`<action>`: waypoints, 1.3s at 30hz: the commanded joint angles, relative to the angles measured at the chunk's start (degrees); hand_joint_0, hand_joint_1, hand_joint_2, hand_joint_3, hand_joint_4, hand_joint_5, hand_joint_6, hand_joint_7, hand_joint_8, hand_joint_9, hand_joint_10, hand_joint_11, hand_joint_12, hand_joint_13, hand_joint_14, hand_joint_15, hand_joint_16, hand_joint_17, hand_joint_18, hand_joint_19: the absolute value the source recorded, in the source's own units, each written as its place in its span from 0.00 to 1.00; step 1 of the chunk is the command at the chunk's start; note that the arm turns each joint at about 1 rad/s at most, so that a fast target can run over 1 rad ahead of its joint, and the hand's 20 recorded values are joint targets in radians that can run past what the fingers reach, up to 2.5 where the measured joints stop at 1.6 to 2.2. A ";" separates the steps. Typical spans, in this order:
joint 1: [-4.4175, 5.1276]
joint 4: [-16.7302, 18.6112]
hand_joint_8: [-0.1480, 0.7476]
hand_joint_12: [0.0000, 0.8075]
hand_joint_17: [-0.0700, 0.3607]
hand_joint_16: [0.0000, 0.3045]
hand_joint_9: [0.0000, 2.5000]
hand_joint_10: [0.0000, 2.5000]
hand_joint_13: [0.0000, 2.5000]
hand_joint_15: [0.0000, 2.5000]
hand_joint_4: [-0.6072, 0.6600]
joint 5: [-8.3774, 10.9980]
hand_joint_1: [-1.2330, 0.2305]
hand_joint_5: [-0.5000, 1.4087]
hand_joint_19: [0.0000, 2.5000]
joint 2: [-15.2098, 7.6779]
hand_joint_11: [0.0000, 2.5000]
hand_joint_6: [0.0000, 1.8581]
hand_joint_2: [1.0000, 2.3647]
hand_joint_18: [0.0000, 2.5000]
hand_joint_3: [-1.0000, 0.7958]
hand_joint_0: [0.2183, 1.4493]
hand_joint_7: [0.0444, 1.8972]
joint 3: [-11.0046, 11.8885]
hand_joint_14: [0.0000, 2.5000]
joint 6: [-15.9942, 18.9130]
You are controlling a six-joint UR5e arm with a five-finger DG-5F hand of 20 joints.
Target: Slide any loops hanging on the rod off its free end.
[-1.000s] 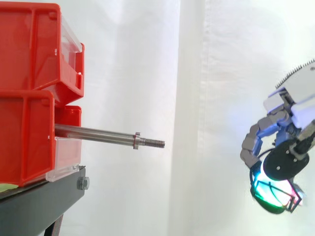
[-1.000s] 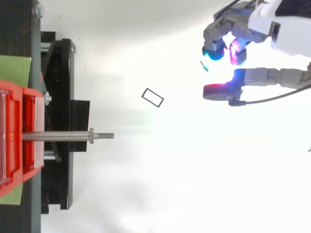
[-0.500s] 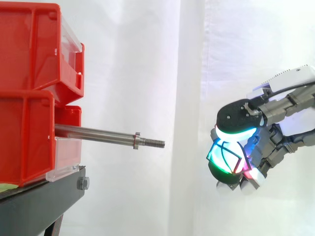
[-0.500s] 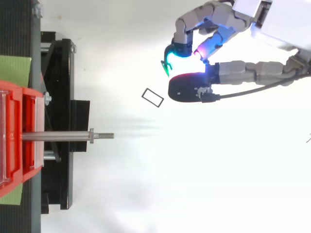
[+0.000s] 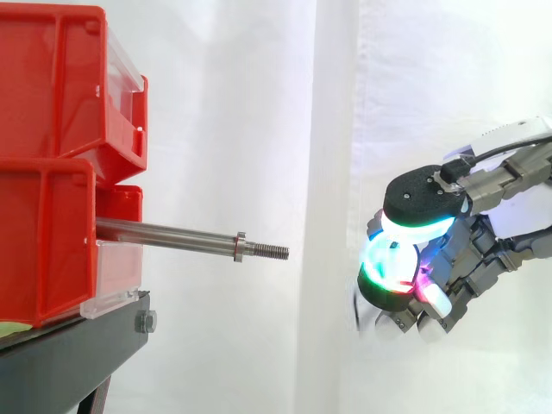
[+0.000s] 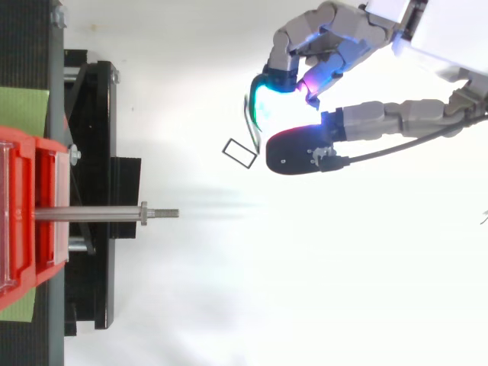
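Robot hand [image 6: 305, 149] well clear of rod [image 5: 168, 233], fingers curled, apparently pinching thin wire loop [image 6: 252, 122]; rod bare; rectangular loop [image 6: 239, 152] lies on white surface [image 6: 229, 290] below; risk: wire snags in grip at release.

Steel rod [image 5: 168, 233] is projecting level, collar [image 5: 240, 246] sitting behind its threaded free end. Thin rectangular loop [image 6: 239, 152] is lying flat on the white surface [image 6: 229, 290], well apart from it.

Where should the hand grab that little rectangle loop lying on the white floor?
I'd pinch one long side of the rectangle loop, coming from straight above. It seems to lie flat, a thin outline with an open middle, so only its edges give a hold.
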 commanded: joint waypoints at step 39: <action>1.24 -0.77 0.43 0.41 0.41 0.15 0.39 0.01 0.18 0.09 0.52 0.25 0.36 0.19 0.14 0.02 0.31 0.48 0.01 0.18 0.41 0.28 0.55 0.00 0.00 8.98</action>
